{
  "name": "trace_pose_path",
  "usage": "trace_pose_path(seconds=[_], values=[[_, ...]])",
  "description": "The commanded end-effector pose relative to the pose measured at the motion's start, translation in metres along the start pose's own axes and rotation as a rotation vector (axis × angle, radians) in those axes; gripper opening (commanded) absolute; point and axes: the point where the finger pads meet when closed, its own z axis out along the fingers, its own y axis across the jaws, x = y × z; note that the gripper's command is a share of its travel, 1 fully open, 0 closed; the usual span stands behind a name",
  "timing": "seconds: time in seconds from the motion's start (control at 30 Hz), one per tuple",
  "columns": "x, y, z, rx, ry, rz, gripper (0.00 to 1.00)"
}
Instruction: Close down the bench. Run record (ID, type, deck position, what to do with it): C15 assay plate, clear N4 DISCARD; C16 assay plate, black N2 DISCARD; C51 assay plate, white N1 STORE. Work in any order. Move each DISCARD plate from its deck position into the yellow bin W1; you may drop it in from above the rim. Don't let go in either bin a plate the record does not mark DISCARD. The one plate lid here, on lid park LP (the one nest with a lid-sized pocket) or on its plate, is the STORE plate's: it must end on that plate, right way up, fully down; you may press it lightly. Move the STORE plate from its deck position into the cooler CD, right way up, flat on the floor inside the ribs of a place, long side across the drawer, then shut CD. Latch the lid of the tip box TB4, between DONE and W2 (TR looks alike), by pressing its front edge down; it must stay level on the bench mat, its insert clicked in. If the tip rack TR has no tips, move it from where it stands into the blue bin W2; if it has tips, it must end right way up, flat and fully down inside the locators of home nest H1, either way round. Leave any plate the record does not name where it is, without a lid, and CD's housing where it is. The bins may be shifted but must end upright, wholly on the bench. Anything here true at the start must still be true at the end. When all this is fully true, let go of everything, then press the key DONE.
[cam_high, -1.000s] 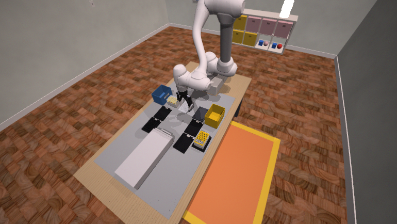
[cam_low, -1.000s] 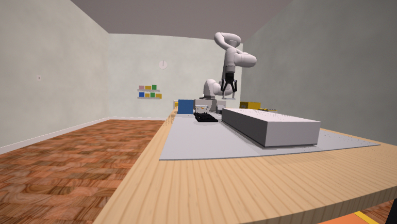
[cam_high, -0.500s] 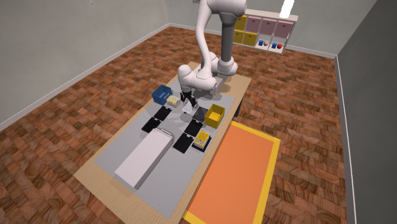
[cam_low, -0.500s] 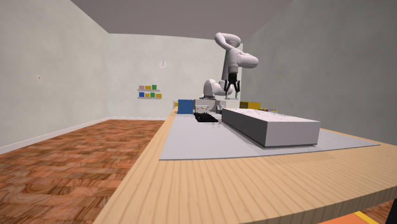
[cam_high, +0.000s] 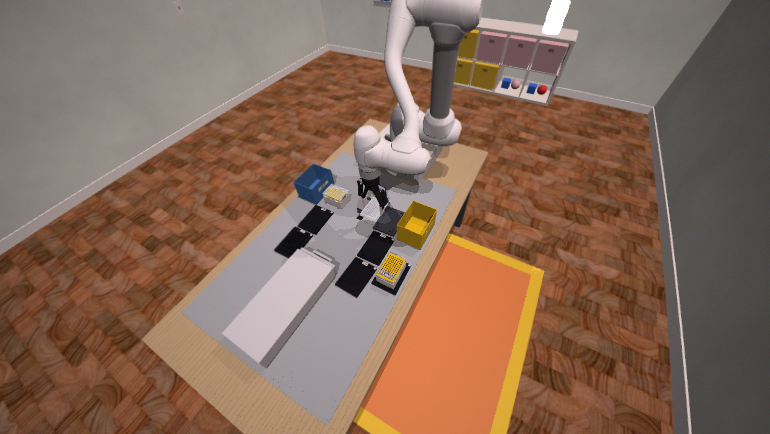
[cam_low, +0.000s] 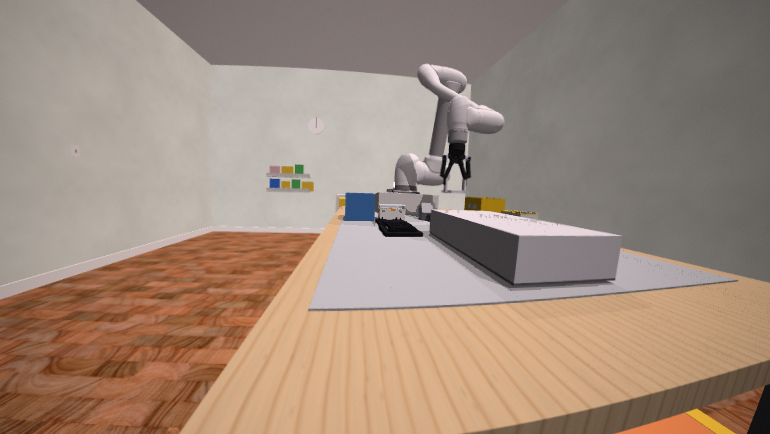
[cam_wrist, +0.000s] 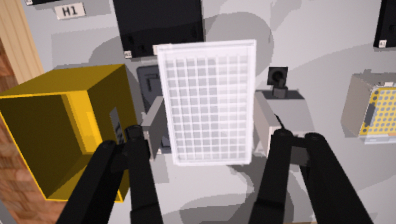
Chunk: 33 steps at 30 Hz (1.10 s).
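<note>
between the hand's (cam_wrist: 210, 145) fingers sits the clear plate (cam_wrist: 207, 100).

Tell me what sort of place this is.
Likely a lab automation bench in a plain room: labelled black nests on a grey mat, a yellow-holed tip rack, waste bins, and a robot arm whose tool grips a clear well plate.
</note>
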Motion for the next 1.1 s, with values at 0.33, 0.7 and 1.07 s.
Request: trace_pose_path(seconds=[0.33, 0.7, 1.07], values=[[-0.012, -0.033, 0.0, 0.002, 0.002, 0.0, 0.0], [-0.022, -0.06, 0.0, 0.002, 0.002, 0.0, 0.0], [-0.03, -0.083, 0.0, 0.002, 0.002, 0.0, 0.0]])
